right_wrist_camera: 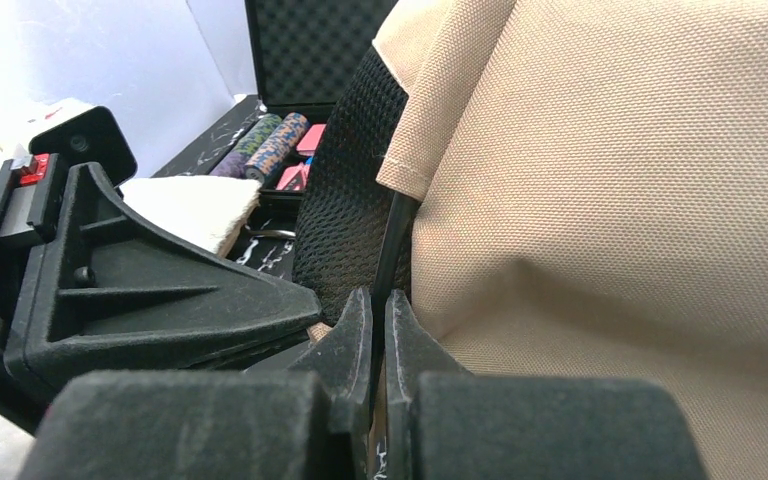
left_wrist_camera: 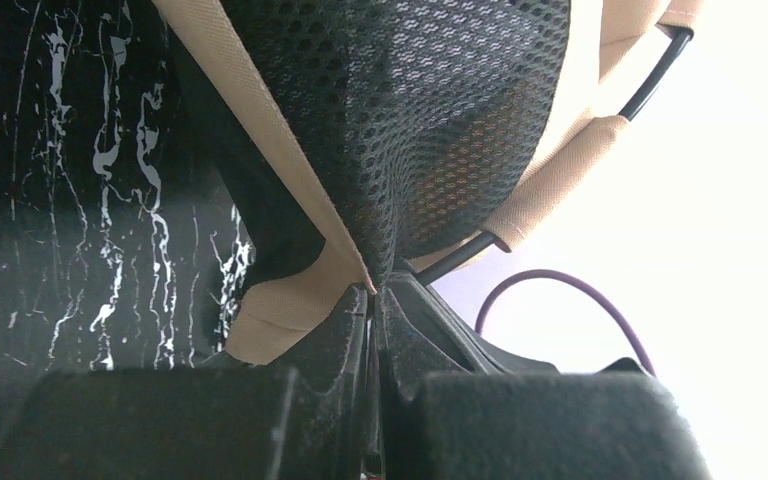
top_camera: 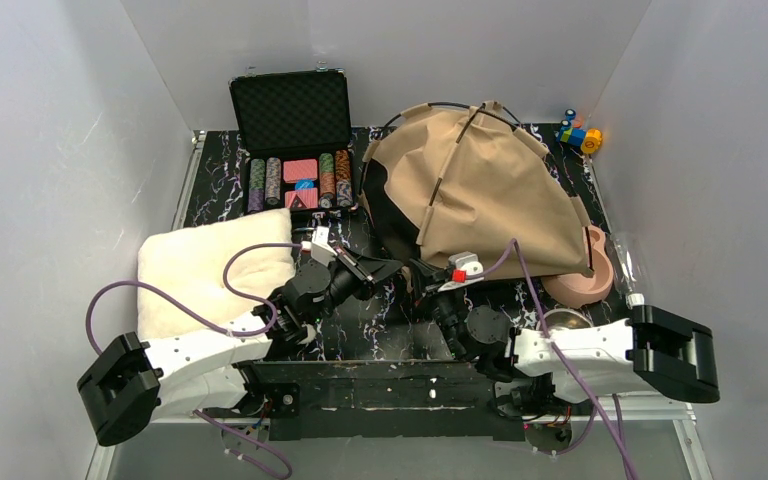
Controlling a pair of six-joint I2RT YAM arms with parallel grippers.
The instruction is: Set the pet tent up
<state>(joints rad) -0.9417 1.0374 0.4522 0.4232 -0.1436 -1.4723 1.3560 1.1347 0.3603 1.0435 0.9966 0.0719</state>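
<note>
Top external sat high above and behind both arm bases, faced down and forward, far enough to take in the whole black white-veined marbled table (top_camera: 360,335). Left wrist camera sat right behind the left gripper (left_wrist_camera: 372,300), very close, faced across at the tan canvas pet tent (left_wrist_camera: 280,320). Right wrist camera sat low behind the right gripper (right_wrist_camera: 380,310), close, faced toward the open black foam-lined chip case (right_wrist_camera: 310,40). All three shared the tent's near edge. Top and right wrist also shared the case and the fluffy cream cushion (right_wrist_camera: 195,205).
</note>
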